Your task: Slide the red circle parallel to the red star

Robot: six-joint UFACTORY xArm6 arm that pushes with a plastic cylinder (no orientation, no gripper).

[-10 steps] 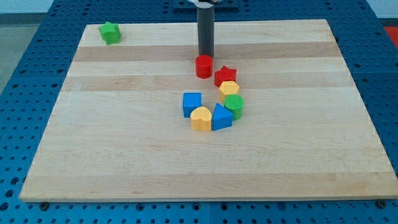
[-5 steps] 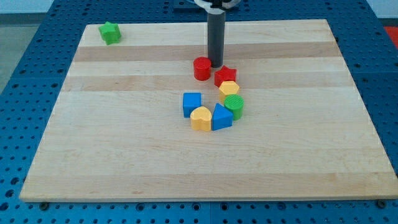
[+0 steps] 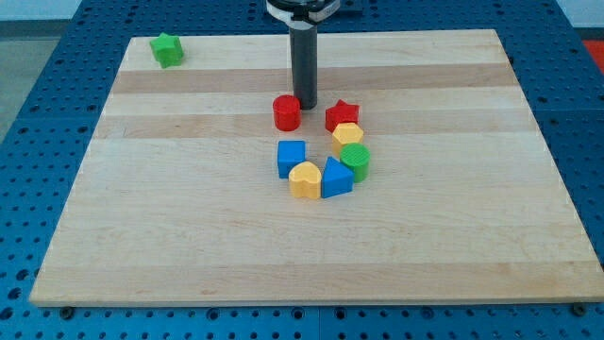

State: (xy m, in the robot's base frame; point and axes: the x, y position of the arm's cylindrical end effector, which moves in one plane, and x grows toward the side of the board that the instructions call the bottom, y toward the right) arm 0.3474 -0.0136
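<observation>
The red circle stands near the board's middle, toward the view's top. The red star lies to its right at about the same height, with a gap between them. My tip is down on the board right beside the red circle's upper right edge, between the circle and the star. The dark rod rises from there to the view's top.
Below the star sit a yellow block and a green round block. A blue cube, a yellow block and a blue block cluster below. A green star lies at the wooden board's top left.
The red circle has slid to the view's left and slightly down, away from the red star. My tip moved from above the circle to its right side and followed it left.
</observation>
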